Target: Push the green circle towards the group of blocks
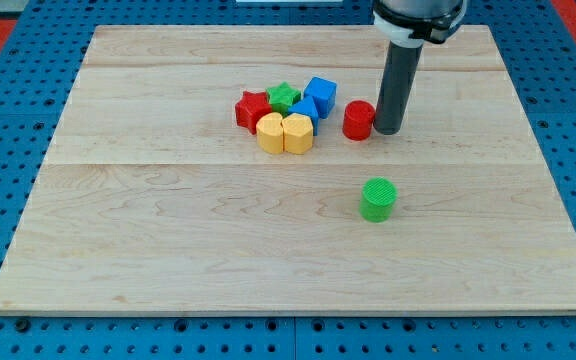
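The tip (387, 131) is set touching the red cylinder (358, 120) on its right; the green circle (377, 199) lies nearer, apart. No pincer is fitted, so its state cannot be told.

Beside the pale wooden board (168, 230)'s blue pegboard surround (8, 110): green circle (378, 199), red cylinder (358, 120), yellow blocks (285, 133), dark rod (398, 85).

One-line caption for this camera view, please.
My tip rests beside the red cylinder, right of the block group; the green circle sits alone below.
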Available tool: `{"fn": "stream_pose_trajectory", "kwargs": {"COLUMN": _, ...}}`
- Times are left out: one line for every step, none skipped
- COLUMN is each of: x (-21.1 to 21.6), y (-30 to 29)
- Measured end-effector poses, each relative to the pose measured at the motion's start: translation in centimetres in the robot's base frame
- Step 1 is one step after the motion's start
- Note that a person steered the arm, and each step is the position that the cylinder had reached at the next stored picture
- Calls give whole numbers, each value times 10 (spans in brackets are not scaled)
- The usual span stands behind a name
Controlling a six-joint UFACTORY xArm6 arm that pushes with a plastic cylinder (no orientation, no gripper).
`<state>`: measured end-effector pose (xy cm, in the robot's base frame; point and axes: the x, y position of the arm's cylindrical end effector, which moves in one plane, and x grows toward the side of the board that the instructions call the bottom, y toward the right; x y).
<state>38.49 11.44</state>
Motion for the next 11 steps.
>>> {"fn": "stream_pose_trajectory", "kwargs": {"x": -1, "y": -13}}
{"fn": "stream_pose_trajectory", "kwargs": {"x": -1, "y": -37}}
{"fn": "stream_pose_trajectory", "kwargs": {"x": 2, "y": -51}}
{"fn": "stream_pose_trajectory", "kwargs": {"x": 40, "y": -3}}
{"fn": "stream_pose_trajectory", "kwargs": {"x": 113, "y": 8}}
{"fn": "stream_pose_trajectory", "kwargs": {"x": 145, "y": -32}}
{"fn": "stream_pose_trajectory", "kwargs": {"x": 164, "y": -42}}
{"fn": "stream_pose_trajectory", "kwargs": {"x": 186, "y": -59}}
{"fn": "stream_pose_trajectory", "kwargs": {"x": 150, "y": -67}}
{"fn": "stream_pose_trajectory", "kwargs": {"x": 134, "y": -85}}
{"fn": "stream_pose_trajectory", "kwargs": {"x": 137, "y": -104}}
